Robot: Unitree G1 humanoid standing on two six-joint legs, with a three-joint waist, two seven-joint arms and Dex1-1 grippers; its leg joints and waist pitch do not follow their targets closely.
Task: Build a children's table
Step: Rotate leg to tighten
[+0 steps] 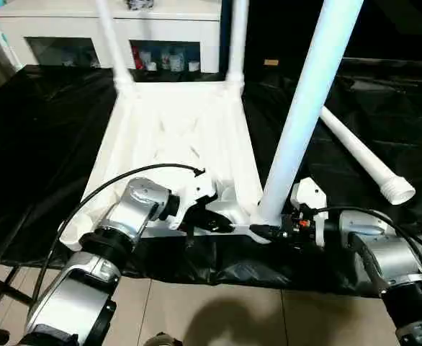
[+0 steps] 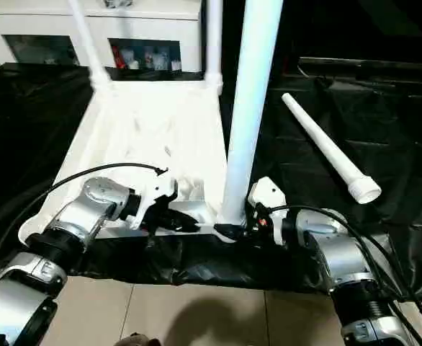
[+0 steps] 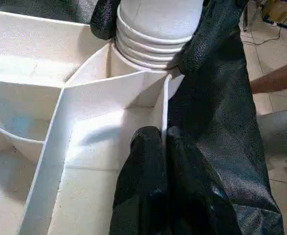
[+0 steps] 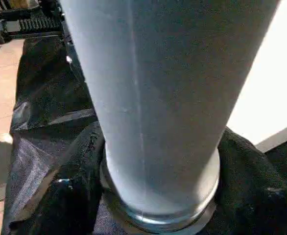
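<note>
Three legs stood in the upturned tabletop [image 1: 175, 137]: two at the far corners, and the near leg [image 1: 304, 108] in its socket, my right end effector [image 2: 229, 231] clasped around its base. My left end effector [image 1: 222, 225], fingers closed, pinched the top's near rim. One loose leg [image 2: 326, 148] (the last, I judged) lay on the black-covered surface [image 1: 38, 144] beside.
</note>
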